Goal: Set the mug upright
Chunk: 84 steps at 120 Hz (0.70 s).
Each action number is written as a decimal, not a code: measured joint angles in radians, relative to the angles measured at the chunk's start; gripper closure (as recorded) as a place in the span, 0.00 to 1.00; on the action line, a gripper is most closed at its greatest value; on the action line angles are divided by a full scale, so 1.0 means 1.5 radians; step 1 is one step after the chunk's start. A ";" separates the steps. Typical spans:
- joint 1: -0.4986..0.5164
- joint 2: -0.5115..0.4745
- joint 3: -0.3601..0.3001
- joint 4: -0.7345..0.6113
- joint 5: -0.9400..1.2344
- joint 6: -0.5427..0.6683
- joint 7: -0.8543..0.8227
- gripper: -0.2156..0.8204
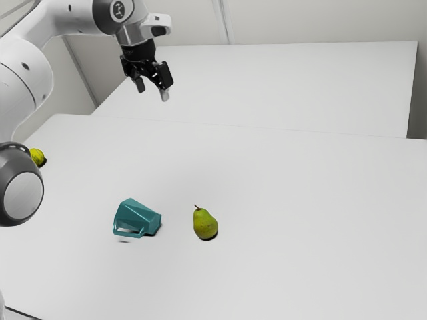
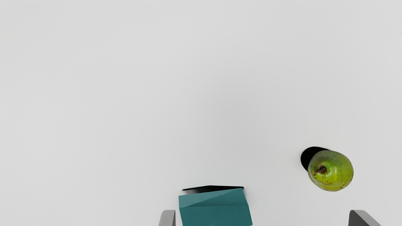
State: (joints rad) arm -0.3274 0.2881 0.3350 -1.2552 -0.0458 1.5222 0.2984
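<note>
The black gripper (image 1: 152, 85) hangs high above the table in the exterior view, well clear of the teal mug (image 1: 137, 217). That mug lies on its side, its handle toward the view's bottom edge. From the wrist view, the gripper (image 2: 262, 218) is open, its two fingertips wide apart with nothing held. Part of the mug (image 2: 216, 207) appears far below, close to one fingertip in the picture; its handle is hidden there.
A green pear (image 1: 205, 224) stands a short way from the mug, toward the exterior view's right; the wrist view has the pear (image 2: 331, 171) too. A yellow-green fruit (image 1: 37, 157) sits on the white table (image 1: 300, 220) at the exterior view's left, partly behind the arm.
</note>
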 joint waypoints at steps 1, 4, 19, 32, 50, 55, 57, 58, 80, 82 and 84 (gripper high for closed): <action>0.000 0.000 0.000 0.000 0.000 0.000 0.000 0.21; 0.000 0.000 -0.001 0.000 0.000 0.000 0.000 0.21; 0.003 -0.002 0.000 0.000 0.003 -0.003 0.000 0.21; 0.006 -0.005 0.008 -0.001 0.004 -0.013 0.001 0.21; 0.009 -0.035 0.019 -0.086 -0.010 -0.006 -0.015 0.21; 0.007 -0.055 0.020 -0.135 -0.017 0.000 -0.026 0.21; 0.006 -0.066 0.020 -0.160 -0.022 0.006 -0.030 0.21; 0.007 -0.071 0.020 -0.172 -0.025 0.008 -0.032 0.21; 0.003 -0.175 0.103 -0.380 -0.100 0.050 -0.062 0.21; 0.005 -0.184 0.110 -0.396 -0.107 0.053 -0.062 0.21; 0.008 -0.193 0.116 -0.412 -0.113 0.057 -0.062 0.21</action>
State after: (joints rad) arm -0.3154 -0.0009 0.5094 -1.8727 -0.2156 1.6075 0.2051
